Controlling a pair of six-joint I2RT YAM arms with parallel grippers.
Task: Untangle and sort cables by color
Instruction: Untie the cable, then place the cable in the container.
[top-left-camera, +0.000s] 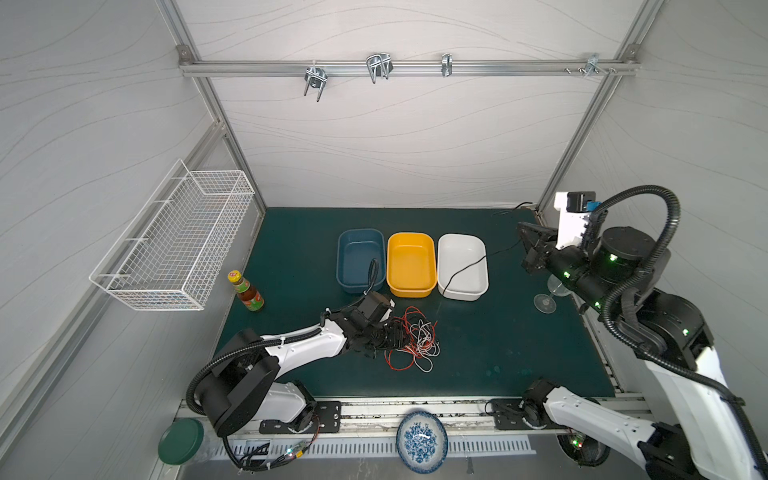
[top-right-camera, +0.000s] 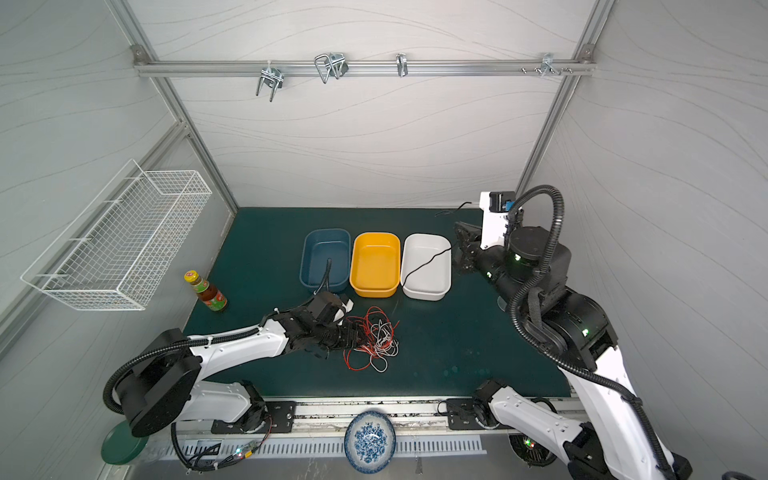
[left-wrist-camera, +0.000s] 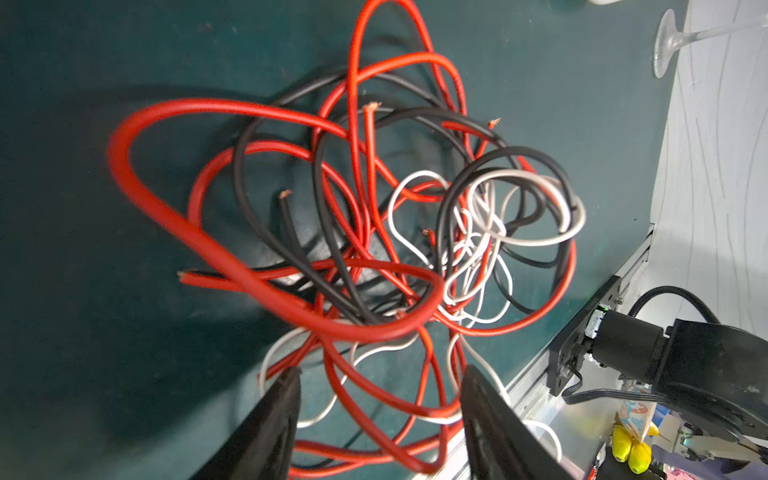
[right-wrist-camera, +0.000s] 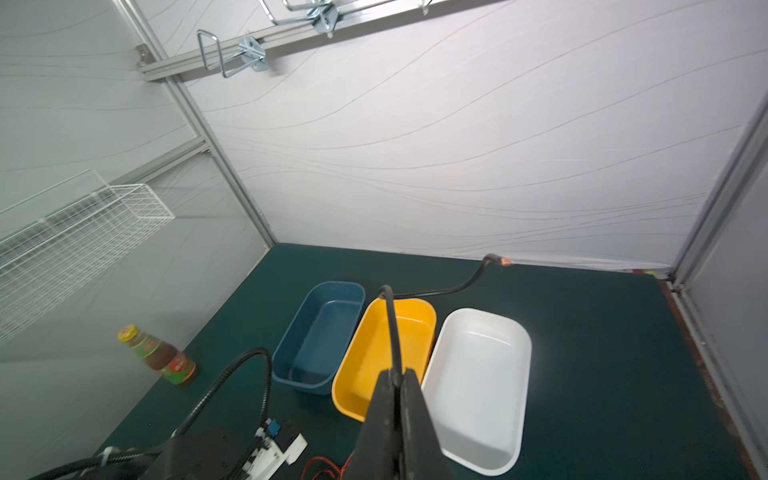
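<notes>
Seemingly one black cable (top-left-camera: 461, 270), clamped in the right hand (right-wrist-camera: 397, 372), trails into the white bin (top-left-camera: 463, 296); left hand (left-wrist-camera: 382, 370) apart.

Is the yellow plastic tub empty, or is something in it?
Empty. In both top views the yellow rectangular plastic tub shows only its bare floor, with nothing inside.

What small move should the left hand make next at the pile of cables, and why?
Probably close the left hand on one strand only. It stands open at the edge of the tangle, with loose strands lying between its fingers and nothing gripped. The right hand is shut on a black cable, so it seems too busy to help.
</notes>
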